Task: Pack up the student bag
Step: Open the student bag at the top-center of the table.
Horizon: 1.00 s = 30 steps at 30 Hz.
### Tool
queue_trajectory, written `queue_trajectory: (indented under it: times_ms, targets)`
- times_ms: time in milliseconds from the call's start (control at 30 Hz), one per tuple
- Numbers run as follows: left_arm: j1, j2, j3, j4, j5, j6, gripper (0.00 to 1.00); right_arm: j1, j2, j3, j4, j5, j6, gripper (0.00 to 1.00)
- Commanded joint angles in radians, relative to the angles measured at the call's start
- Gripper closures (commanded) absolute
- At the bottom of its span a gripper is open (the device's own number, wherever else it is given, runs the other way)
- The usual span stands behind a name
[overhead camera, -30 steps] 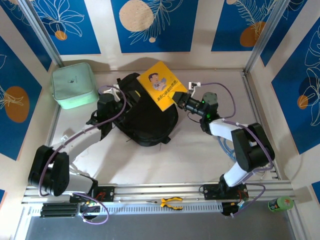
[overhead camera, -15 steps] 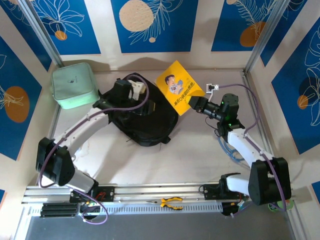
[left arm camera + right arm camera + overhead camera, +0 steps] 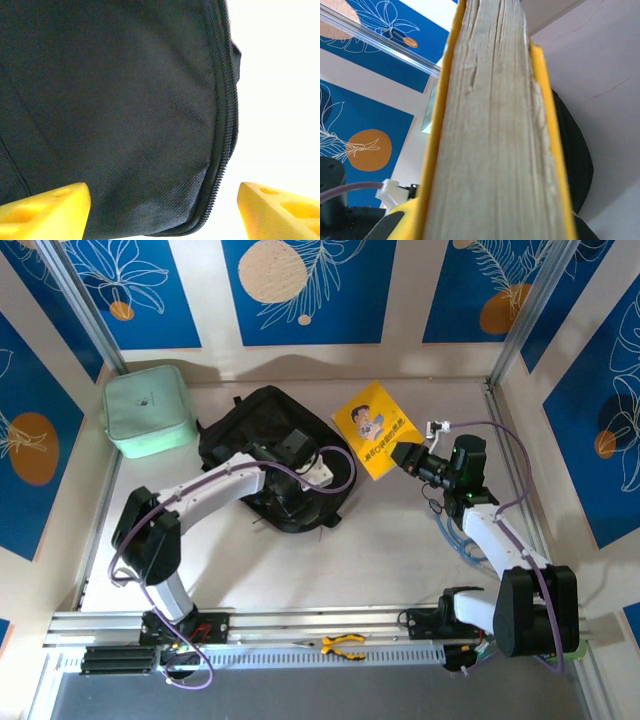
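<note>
Top external view: the right gripper (image 3: 404,454) pinches a yellow picture book (image 3: 373,426) by one edge, just right of the black student bag (image 3: 250,425) at mid-table. The left gripper (image 3: 316,471) hovers over the bag's right side, fingers spread. Packing looks barely begun: the book is not inside, and the mint-green zip case (image 3: 148,412) sits beside the bag, back-left.

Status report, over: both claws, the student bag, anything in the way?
Left claw open, low over the student bag. Right claw shut on yellow book, right of the bag. Left arm across the bag, may block the book.
</note>
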Motion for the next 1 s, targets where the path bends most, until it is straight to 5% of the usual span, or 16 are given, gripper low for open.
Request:
queue_trajectory:
  times_ms: [0,267,500,800,967]
  targets:
    - [0.000,0.037,0.055,-0.108,0.009,0.075,0.29,-0.022,-0.039,-0.010,0.062,-0.042,-0.025,1.00]
    - [-0.006,0.110,0.120,-0.105,0.160,0.087,0.38,-0.047,-0.045,-0.034,0.075,-0.069,-0.018,1.00]
    - [-0.015,0.173,0.153,-0.108,0.180,0.098,0.48,-0.066,-0.054,-0.042,0.067,-0.082,-0.019,1.00]
    - [-0.014,0.178,0.168,-0.103,0.136,0.111,0.78,-0.073,-0.053,-0.044,0.059,-0.079,-0.016,1.00]
    - [-0.010,0.140,0.167,-0.096,0.134,0.108,0.85,-0.074,-0.054,-0.044,0.055,-0.073,-0.013,1.00]
